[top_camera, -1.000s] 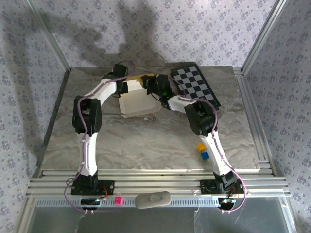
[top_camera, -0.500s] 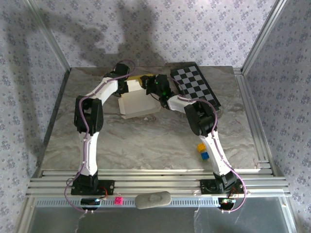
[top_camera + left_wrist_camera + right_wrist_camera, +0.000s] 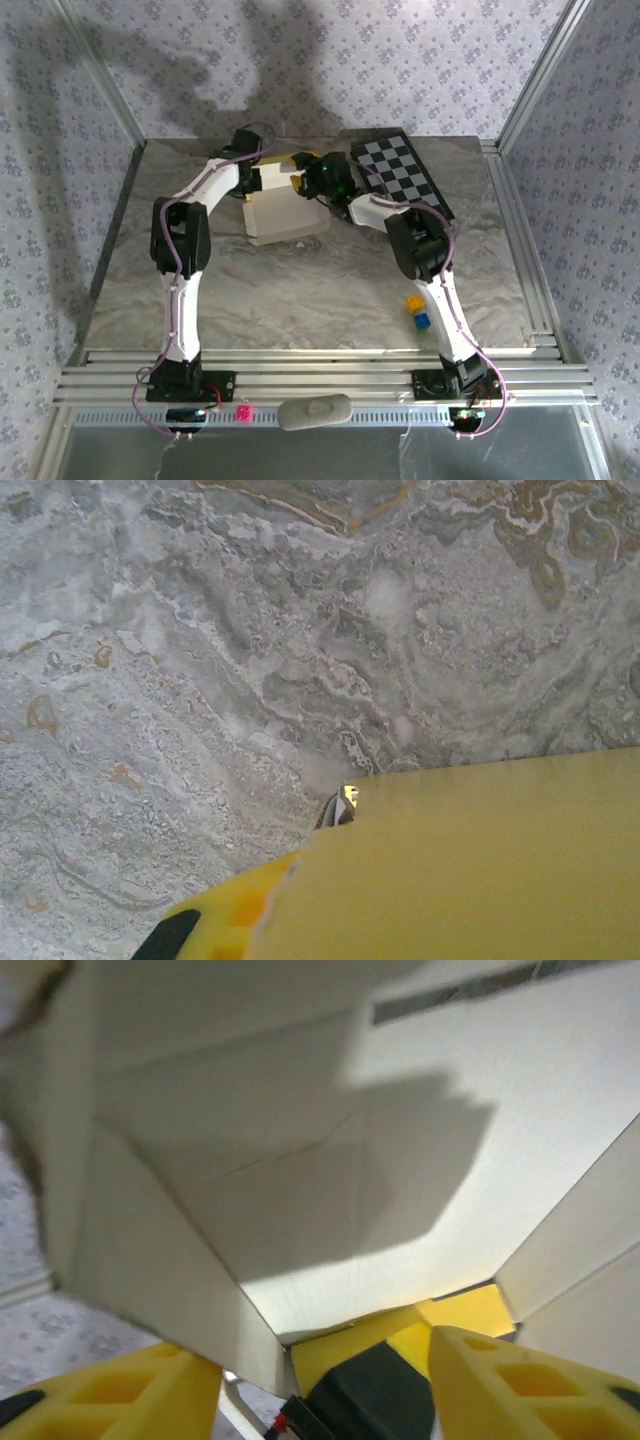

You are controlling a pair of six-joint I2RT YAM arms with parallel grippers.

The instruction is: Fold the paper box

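The paper box (image 3: 288, 212) lies toward the far side of the table (image 3: 300, 290), a little left of centre, its pale inside facing up and a yellow flap standing at its far edge. We find the left gripper (image 3: 243, 187) at the box's far left corner. Its jaws are closed tight on the flap, and in the left wrist view the yellow card (image 3: 470, 860) lies right across one finger (image 3: 215, 920). The right gripper (image 3: 318, 182) sits at the far right corner of the box with its claw spread wide. In its own view the two yellow fingers (image 3: 120, 1395) stand well apart with a whitish wall of the box (image 3: 330, 1160) in front of them, and neither finger presses on it.

Just right of the box lies a black-and-white chequered board (image 3: 405, 180). Nearer to us, beside the right arm, a small yellow cube (image 3: 413, 302) touches a blue one (image 3: 422, 320).
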